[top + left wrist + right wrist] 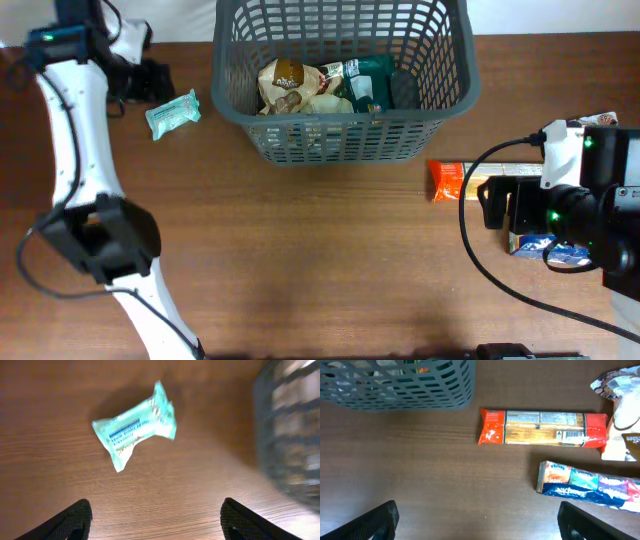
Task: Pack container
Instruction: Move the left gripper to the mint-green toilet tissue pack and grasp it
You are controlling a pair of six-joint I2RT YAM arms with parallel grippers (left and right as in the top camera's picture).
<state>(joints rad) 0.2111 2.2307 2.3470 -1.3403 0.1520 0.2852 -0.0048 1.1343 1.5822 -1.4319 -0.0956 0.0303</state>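
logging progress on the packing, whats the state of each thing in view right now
basket: upright, partly filled with packets
teal packet: lying on the table left of the basket, not held
orange packet: lying flat on the table, outside the basket
blue packet: lying flat on the table beside the orange packet
left gripper: open, empty
right gripper: open, empty

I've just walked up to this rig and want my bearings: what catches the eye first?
The dark grey basket at the far middle of the table stands out, holding several food packets. A mint-green packet lies alone to its left, and an orange-red packet and a blue pack lie to its right.
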